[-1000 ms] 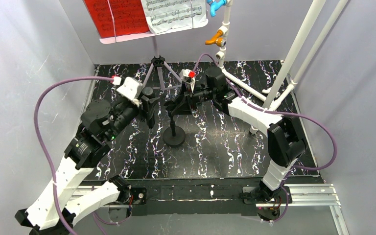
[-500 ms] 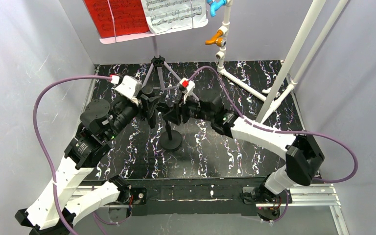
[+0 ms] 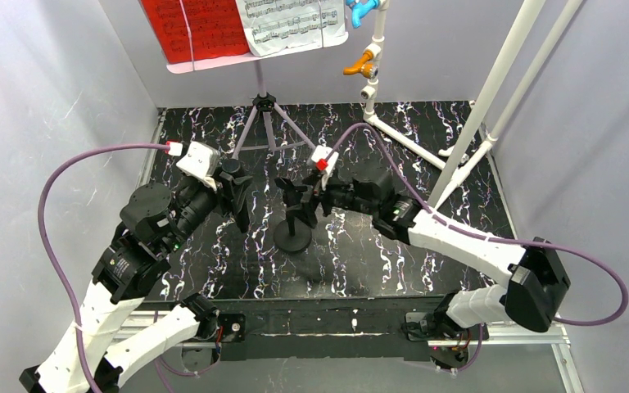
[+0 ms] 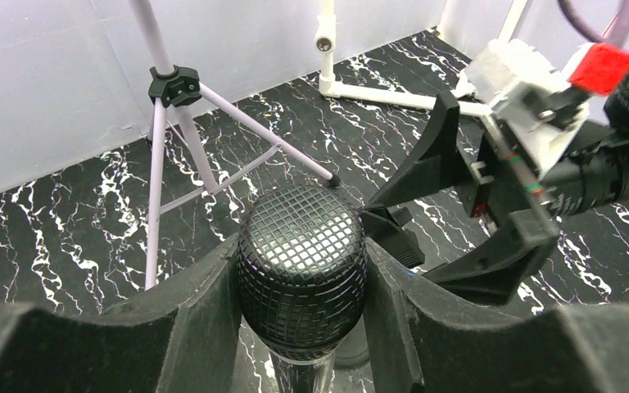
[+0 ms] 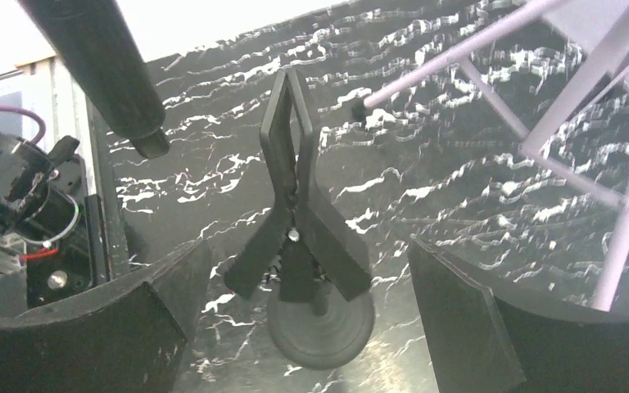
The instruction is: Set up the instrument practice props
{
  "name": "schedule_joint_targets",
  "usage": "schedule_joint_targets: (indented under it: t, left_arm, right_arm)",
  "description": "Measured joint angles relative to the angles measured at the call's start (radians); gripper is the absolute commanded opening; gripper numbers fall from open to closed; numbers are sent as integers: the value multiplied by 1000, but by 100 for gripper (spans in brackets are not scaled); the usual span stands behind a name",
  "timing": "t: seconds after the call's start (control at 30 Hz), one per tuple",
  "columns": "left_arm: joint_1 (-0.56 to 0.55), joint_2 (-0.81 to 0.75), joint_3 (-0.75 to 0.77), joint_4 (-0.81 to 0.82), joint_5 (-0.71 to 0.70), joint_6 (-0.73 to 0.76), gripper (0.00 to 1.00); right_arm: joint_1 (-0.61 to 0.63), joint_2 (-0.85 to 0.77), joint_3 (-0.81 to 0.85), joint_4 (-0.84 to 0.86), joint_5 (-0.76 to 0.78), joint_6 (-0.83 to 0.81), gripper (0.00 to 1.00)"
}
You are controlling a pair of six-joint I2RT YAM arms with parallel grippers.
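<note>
1. Top view: a black marbled mat point(image 3: 352, 262) between grey walls; the lilac music stand point(image 3: 264, 102) is up at the back, red page point(image 3: 192, 29) and white page point(image 3: 291, 24) side by side on its desk; the round-based mic stand point(image 3: 293, 237) sits mid-mat; left gripper point(image 3: 239, 201) is just to its left, right gripper point(image 3: 297, 199) at its top.
2. Left wrist: here's the microphone point(image 4: 301, 258), black grille head up, clamped tight between the left fingers point(image 4: 205, 311); right jaws gape beyond.
3. Right wrist: the Y-shaped clip point(image 5: 295, 205) stands between wide-apart fingers point(image 5: 467, 327), untouched; the microphone's handle hangs upper left.
</note>
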Motion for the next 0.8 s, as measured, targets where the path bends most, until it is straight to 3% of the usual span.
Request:
schedule_joint_targets:
  t: [0.13, 0.27, 0.5, 0.8]
  left_arm:
    - [0, -2, 0, -6, 0, 0, 0]
    - [0, -6, 0, -8, 0, 0, 0]
    - [0, -11, -2, -13, 0, 0, 0]
    - [0, -11, -2, -13, 0, 0, 0]
  right_arm:
    - [-103, -36, -66, 92, -209, -85, 98]
    - [-166, -30, -109, 160, -323, -111, 99]
    - [-169, -30, -131, 246, -399, -121, 98]
    - [-162, -4, -177, 415, -413, -14, 99]
